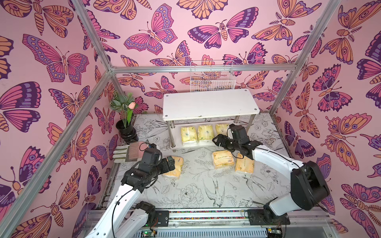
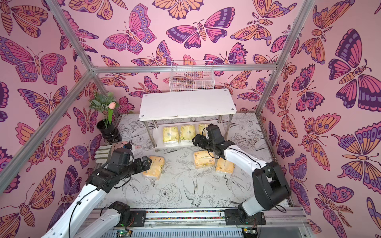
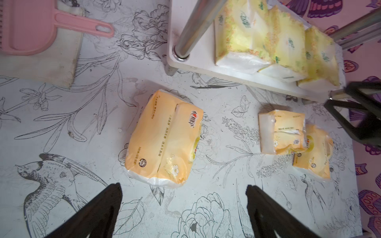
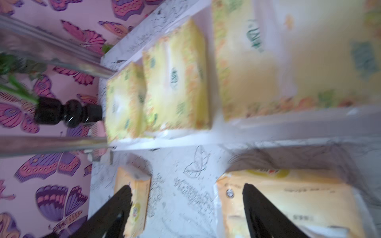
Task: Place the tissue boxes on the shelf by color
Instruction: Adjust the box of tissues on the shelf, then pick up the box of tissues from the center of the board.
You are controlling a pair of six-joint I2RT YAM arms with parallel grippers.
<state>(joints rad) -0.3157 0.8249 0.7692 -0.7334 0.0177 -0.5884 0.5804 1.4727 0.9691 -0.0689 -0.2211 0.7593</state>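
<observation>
**A:** Where do the tissue packs stand?

**B:** The three pale lemon packs [image 1: 205, 134] sit in a row on the lower board [image 3: 200, 68] of the shelf [image 1: 210, 104]. Its top board [image 2: 186, 103] is bare. The three orange packs are all down on the desk [image 1: 195, 185] in front. A lone orange pack [image 3: 165, 138] lies on the left arm's side, and the other two [image 1: 223, 159] lie close together on the right arm's side.

**A:** So which step is this?

**B:** I'd say the pale colour is done and the orange row is about to start.

**A:** And the pincers?

**B:** Both are wide and hold nothing. The left pincer [image 3: 183, 185] hangs just short of the lone orange pack. The right pincer [image 4: 187, 186] hovers before the lower board, with one of the pair below it, though its wrist view is blurred.

**A:** Next move?

**B:** Probably the left pincer drops over the lone pack, closes across its narrow width and lifts it clear of the top board's front edge. The wrap is soft, so the grip should be firm and centred.
</observation>
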